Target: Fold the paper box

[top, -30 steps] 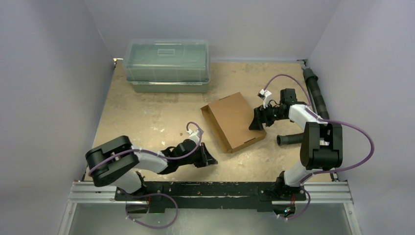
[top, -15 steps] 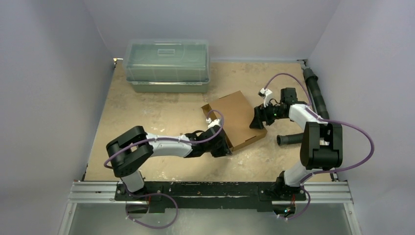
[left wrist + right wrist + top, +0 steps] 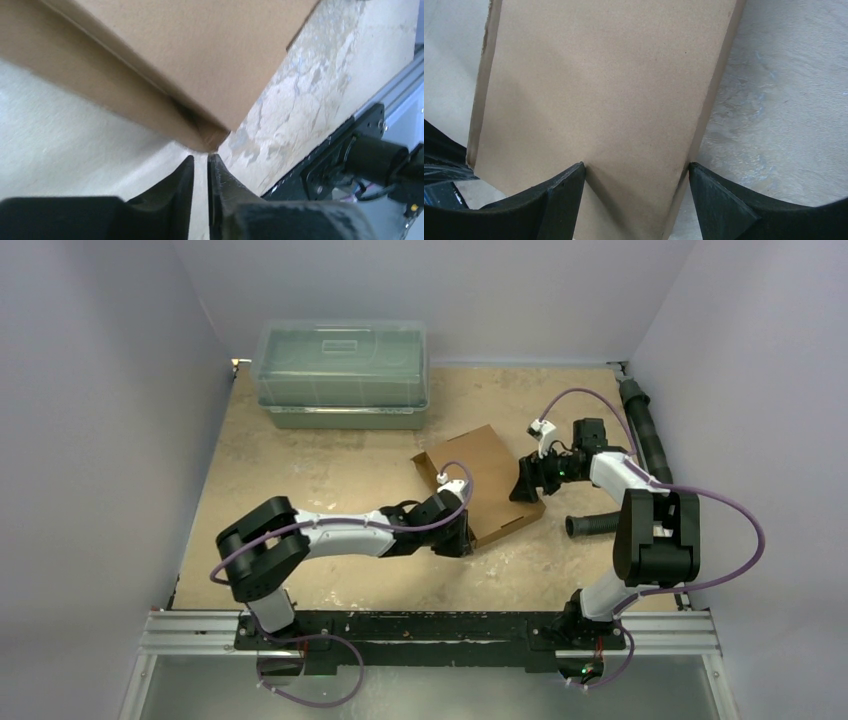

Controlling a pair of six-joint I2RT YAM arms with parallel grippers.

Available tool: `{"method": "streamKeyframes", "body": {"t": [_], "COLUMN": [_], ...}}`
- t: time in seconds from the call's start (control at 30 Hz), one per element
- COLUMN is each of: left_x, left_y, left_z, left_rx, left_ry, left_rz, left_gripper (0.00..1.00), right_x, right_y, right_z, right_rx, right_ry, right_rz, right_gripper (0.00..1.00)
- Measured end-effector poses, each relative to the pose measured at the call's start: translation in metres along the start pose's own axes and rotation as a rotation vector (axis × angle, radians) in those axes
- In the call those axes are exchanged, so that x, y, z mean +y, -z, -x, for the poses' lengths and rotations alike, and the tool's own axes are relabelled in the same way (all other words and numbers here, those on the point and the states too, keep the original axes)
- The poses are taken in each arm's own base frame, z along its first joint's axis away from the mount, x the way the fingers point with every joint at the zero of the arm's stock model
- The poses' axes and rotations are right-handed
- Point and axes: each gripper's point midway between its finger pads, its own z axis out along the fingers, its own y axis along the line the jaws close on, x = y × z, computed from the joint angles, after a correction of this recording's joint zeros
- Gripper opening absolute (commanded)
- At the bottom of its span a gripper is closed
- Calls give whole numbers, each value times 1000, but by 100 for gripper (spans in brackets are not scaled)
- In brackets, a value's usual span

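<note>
The paper box (image 3: pixel 487 475), plain brown cardboard with its lid down, lies mid-table at an angle. My left gripper (image 3: pixel 463 538) is low at the box's near corner. In the left wrist view that corner (image 3: pixel 212 140) hangs just above the left gripper (image 3: pixel 201 158), whose jaws are all but shut, with a thin slit and nothing in it. My right gripper (image 3: pixel 524 486) is at the box's right side with its jaws wide. In the right wrist view the right gripper (image 3: pixel 635 167) has one fingertip (image 3: pixel 574 175) against the brown lid (image 3: pixel 604 85) and the other at the lid's edge.
A clear greenish lidded bin (image 3: pixel 342 375) stands at the back left. A black handle-like piece (image 3: pixel 596 525) lies right of the box, and a black cylinder (image 3: pixel 640 430) lies along the right wall. The black front rail (image 3: pixel 350 150) runs in front of the left gripper.
My left arm swung from the front left up to the box's near corner, and its jaws have parted a sliver. The box turned slightly. The right gripper stayed at the box's right side.
</note>
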Motion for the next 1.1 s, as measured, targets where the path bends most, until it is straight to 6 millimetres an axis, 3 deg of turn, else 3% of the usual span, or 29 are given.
{"method": "streamKeyframes", "body": {"t": [0.23, 0.3, 0.37, 0.47, 0.6, 0.67, 0.93, 1.1], "left_x": [13, 24, 39, 78, 132, 149, 138, 145], "left_y": [51, 66, 74, 80, 82, 83, 63, 48], "left_z": [3, 10, 18, 34, 57, 68, 126, 162], "left_rx": [-85, -133, -177, -247, -340, -382, -443, -479], "left_ry": [-44, -29, -3, 91, 290, 370, 403, 407], "left_rz": [-77, -77, -62, -19, -7, -20, -162, -180], "left_gripper": [34, 43, 58, 78, 81, 82, 83, 83], "right_x": [4, 4, 4, 4, 4, 4, 7, 7], "right_y": [0, 0, 0, 0, 0, -1, -3, -3], "right_z": [-2, -2, -2, -2, -2, -3, -4, -4], "right_rx": [8, 9, 9, 9, 9, 10, 15, 17], "right_ry": [-9, -9, -9, -9, -9, -11, -16, -16], "right_rz": [13, 13, 14, 14, 14, 16, 31, 33], "right_gripper": [78, 78, 78, 78, 78, 78, 78, 78]}}
